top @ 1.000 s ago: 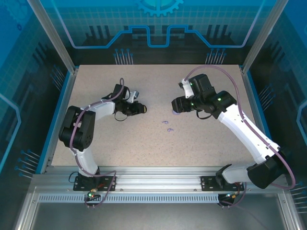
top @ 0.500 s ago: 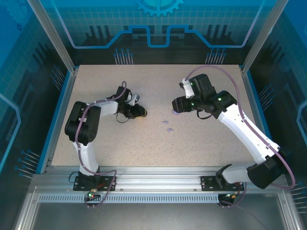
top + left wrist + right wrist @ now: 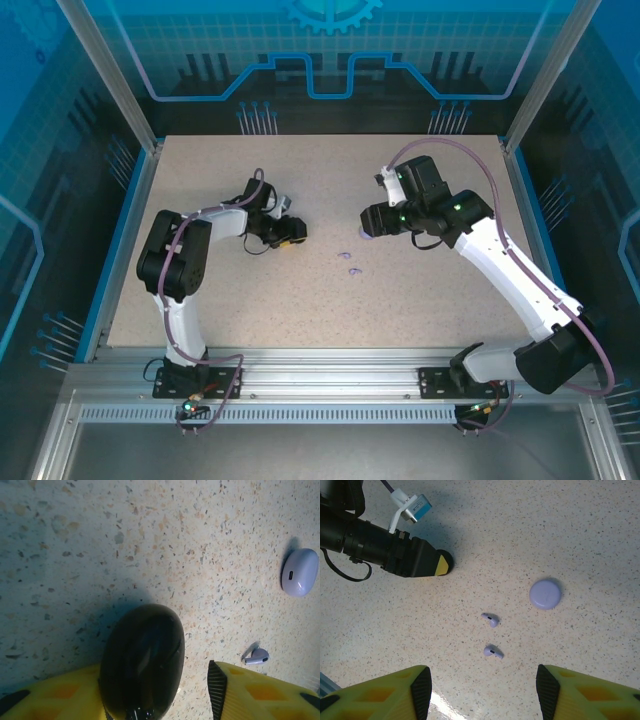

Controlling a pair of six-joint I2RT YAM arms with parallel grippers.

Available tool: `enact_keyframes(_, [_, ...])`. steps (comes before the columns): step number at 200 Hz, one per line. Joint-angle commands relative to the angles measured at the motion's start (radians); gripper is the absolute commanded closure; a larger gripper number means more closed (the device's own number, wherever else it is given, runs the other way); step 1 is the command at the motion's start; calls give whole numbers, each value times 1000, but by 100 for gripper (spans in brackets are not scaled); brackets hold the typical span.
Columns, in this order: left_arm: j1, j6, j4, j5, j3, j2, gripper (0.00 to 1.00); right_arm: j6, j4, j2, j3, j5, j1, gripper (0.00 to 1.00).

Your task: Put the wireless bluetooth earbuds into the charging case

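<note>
A black round charging case (image 3: 142, 662) lies on the speckled table between the yellow fingers of my left gripper (image 3: 157, 680). That gripper is open, with bare table showing between the case and its right finger (image 3: 235, 690). Two pale lavender earbuds (image 3: 490, 619) (image 3: 493, 651) lie loose near the table's middle, and one earbud (image 3: 257, 656) is just right of the left gripper. The shut lavender charging case (image 3: 545, 593) sits beyond them. My right gripper (image 3: 484, 687) hovers open above the earbuds, holding nothing. From above, the left gripper (image 3: 292, 232) is left of the earbuds (image 3: 350, 263) and the right gripper (image 3: 368, 222) is over the lavender case.
The left arm's wrist and its small camera (image 3: 412, 507) reach in from the left, close to the earbuds. A raised blue-edged frame (image 3: 130, 230) borders the table.
The left gripper has opened and let go of the black case. Its arm folded in a little before that. The right arm has not moved.
</note>
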Motion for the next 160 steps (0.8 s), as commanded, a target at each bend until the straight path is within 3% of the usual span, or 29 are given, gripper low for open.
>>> enact_keyframes(1, [11,34,-123,-140,18,-5,45,3,-11,-26,-13,6,-14,39])
enact_keyframes(60, [23,141,-278,-289,81,-62,41,4,3,-30,-36,2,-27,39])
enact_keyframes(97, [24,173,-293,-347,57,-194,42,5,32,-17,-72,-28,-48,38])
enact_keyframes(137, [24,192,-198,-229,-41,-426,43,5,46,40,-83,-74,-76,38])
enact_keyframes(160, [24,206,-258,-171,-28,-516,44,-6,47,94,-81,-93,-95,37])
